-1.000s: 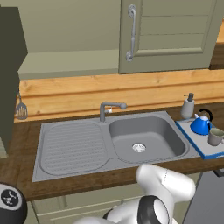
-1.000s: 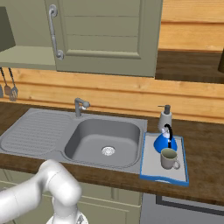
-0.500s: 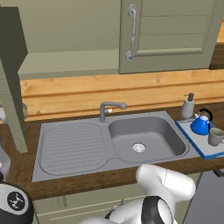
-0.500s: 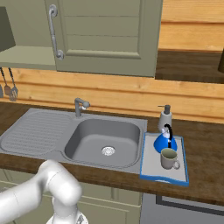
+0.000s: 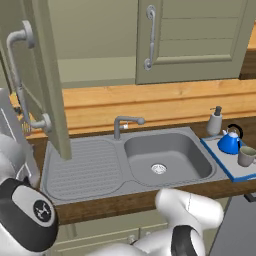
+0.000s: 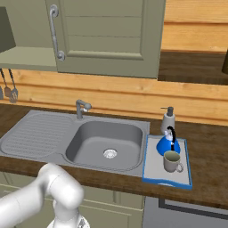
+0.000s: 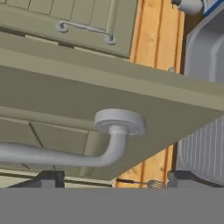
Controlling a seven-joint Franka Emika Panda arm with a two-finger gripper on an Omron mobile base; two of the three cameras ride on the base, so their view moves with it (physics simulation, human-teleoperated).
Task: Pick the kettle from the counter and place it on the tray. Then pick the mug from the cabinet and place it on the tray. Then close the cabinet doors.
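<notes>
Since the kettle (image 6: 168,144) and the mug (image 6: 172,161) both sit on the tray (image 6: 154,171), kettle at its far edge and mug nearer the front edge, I judge only the cabinet doors remain. The tray lies on the counter (image 6: 209,156) against the sink's (image 6: 91,140) right rim. I have brought the gripper (image 7: 113,178) up to the left door (image 5: 47,75), which stands swung out over the draining board; its jaws are released and spread wide, with the bar handle (image 7: 65,151) off to one side of them, probably so I can push the panel home. The right door (image 5: 200,40) looks closed already.
</notes>
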